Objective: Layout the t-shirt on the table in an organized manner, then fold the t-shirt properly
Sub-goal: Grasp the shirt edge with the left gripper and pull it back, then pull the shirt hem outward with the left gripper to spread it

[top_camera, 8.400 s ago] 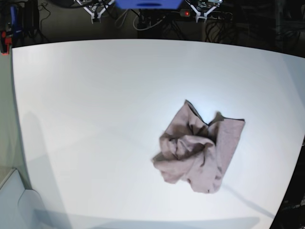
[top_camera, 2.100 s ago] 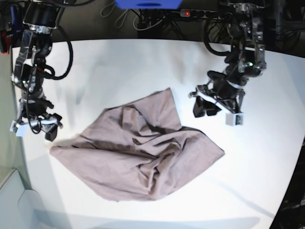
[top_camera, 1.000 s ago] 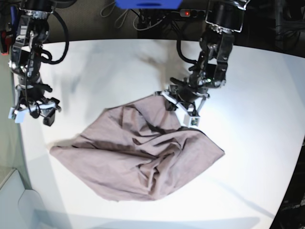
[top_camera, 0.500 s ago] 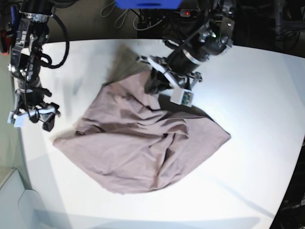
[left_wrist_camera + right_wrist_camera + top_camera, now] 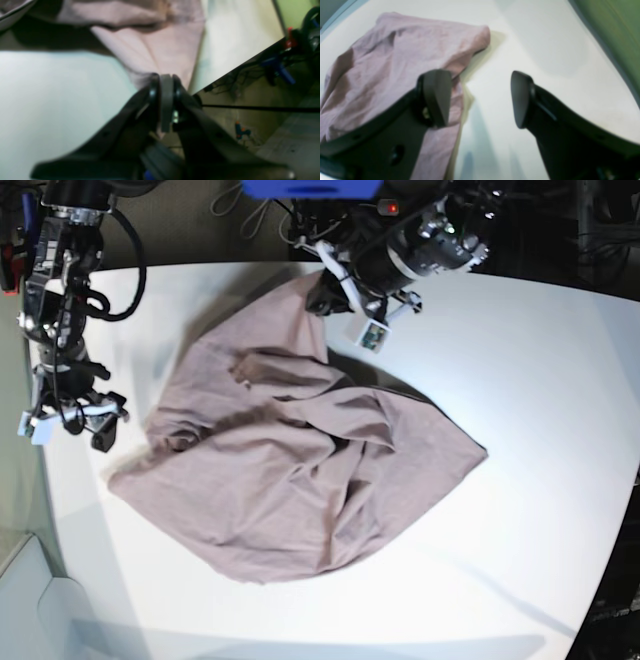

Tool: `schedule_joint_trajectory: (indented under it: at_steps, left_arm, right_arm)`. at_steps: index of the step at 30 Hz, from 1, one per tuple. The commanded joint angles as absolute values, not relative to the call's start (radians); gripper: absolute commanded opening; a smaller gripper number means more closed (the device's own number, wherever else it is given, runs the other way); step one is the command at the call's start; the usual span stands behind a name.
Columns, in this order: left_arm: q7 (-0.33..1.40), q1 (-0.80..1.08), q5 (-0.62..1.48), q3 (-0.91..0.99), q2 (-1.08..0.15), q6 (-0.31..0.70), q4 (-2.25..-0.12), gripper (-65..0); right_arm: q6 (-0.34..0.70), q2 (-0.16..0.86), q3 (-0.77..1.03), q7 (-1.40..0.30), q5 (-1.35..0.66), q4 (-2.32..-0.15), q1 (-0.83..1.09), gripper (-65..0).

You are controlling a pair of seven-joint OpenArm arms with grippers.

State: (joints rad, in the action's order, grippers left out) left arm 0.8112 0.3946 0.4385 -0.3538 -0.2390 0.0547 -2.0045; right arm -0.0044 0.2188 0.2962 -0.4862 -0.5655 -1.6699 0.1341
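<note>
While my left gripper [image 5: 322,292] sits at the far edge of the table [image 5: 540,360], its jaws are pinched together on a corner of the t-shirt [image 5: 290,470]; the left wrist view shows the pads pressed tight with mauve fabric [image 5: 160,50] fanning out from between them, and beyond that the table edge [image 5: 225,72] with cables and floor below. From that pinched corner the cloth runs toward the near side and spreads into a broad, rumpled sheet over the middle of the tabletop, with heavy folds and creases across its centre. One point of it reaches toward the base view's right, another toward the lower left. My right gripper [image 5: 75,425] hangs at the base view's left side, just beside the shirt's nearest edge, jaws standing wide apart and holding nothing. In the right wrist view [image 5: 480,100] one finger [image 5: 437,95] lies over the cloth's margin and the other [image 5: 522,100] over bare white table [image 5: 545,50]; whether either touches the surface I cannot tell. A rounded fold of the shirt [image 5: 402,62] lies just ahead of the fingers, casting a shadow onto the table.
</note>
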Motion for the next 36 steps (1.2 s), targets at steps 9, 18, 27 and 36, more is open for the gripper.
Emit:
schedule_joint_trajectory:
  at_steps: [9, 18, 27, 36]
  left_arm:
    - [0.803, 0.417, 0.456, -0.470, -0.354, 0.062, -2.025, -36.7]
    - [0.792, 0.418, 0.455, -0.378, -0.348, 0.056, -2.025, -0.6]
    - [0.796, 0.389, 0.455, 0.007, -0.236, 0.053, -2.017, 0.0]
    - [0.802, 0.147, 0.455, 0.303, -0.170, 0.061, -1.713, 0.0]
  right_arm:
    - [0.007, 0.228, 0.300, -0.463, -0.573, -1.687, 0.148, -26.9]
    - [0.007, 0.226, 0.300, -0.463, -0.575, -1.685, 0.150, -26.9]
    - [0.007, 0.226, 0.300, -0.463, -0.575, -1.685, 0.150, -26.9]
    - [0.007, 0.225, 0.300, -0.463, -0.575, -1.685, 0.148, -26.9]
